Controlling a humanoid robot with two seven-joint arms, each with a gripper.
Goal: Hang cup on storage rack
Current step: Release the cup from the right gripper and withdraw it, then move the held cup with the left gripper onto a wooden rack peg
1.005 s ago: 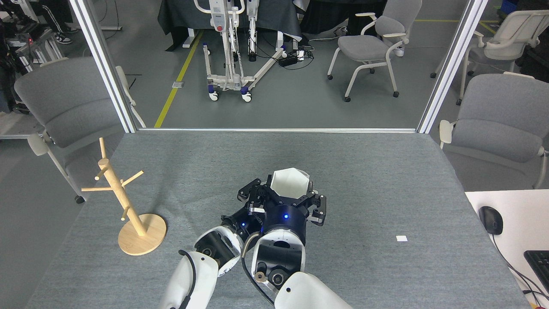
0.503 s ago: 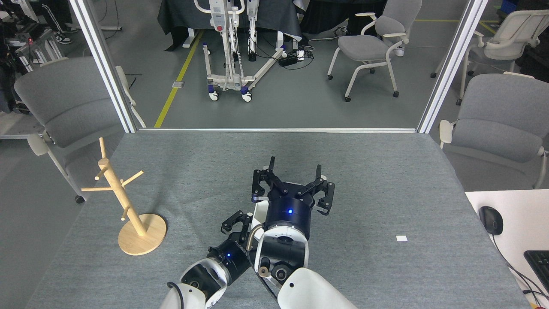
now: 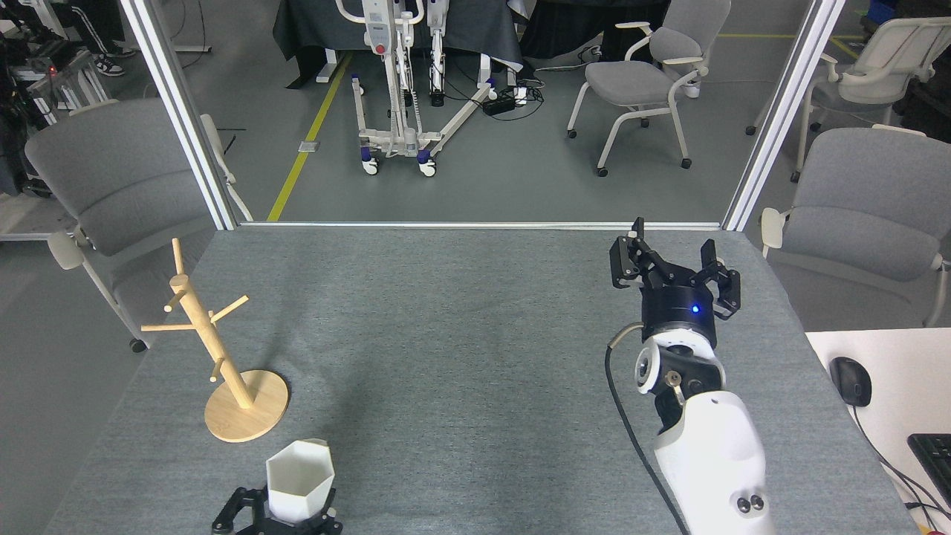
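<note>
Both arms now pulled apart, left gripper (image 3: 278,513) fingers pinching white cup (image 3: 299,478) near storage rack (image 3: 215,349), right gripper (image 3: 674,260) fingers spread, empty above grey surface (image 3: 461,334).

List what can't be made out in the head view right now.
- The left gripper: cut off by the bottom edge, and the cup covers its middle, so its arm doesn't show.
- The cup's handle: not visible from this side.
- The cup's base: hidden between the fingers.
- The storage rack: the far-side pegs are foreshortened, so their count is unclear.
</note>
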